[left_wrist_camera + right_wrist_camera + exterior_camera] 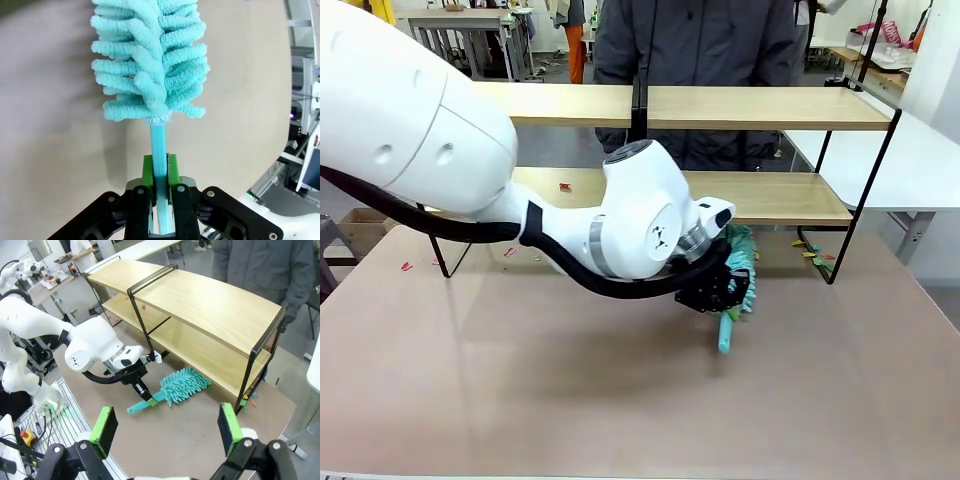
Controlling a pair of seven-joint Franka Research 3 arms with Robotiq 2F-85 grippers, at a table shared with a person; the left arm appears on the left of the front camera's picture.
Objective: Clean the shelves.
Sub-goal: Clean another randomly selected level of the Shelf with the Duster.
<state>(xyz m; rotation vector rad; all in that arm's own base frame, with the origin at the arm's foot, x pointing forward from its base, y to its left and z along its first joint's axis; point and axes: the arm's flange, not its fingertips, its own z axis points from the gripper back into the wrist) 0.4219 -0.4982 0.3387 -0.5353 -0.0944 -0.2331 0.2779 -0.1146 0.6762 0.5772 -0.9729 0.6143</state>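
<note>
Find left gripper (722, 292) clamped on the thin handle of the teal duster (741, 252), green pads (148, 172) squeezing it from both sides in the left wrist view. Find right gripper (167, 422) with jaws wide apart and nothing between them, hanging above the table (620, 400) well back from the work.

Place the shelves (750, 108) at 12 o'clock from the left gripper in the front view, lower board just beyond the fluffy head. Read the duster's long axis there as running 6 to 12 o'clock: free handle end at 6, head at 12, aimed at the lower board's front edge. From the right wrist view, judge the head as low, near table level by that edge, not on the wood.

Spot small coloured scraps (565, 186) on the lower board at about 10 o'clock from the left gripper, more by the frame foot toward 2.

Judge left arm far nearer. Next move likely needs a lift of the head onto the board, then a sweep along it.
</note>
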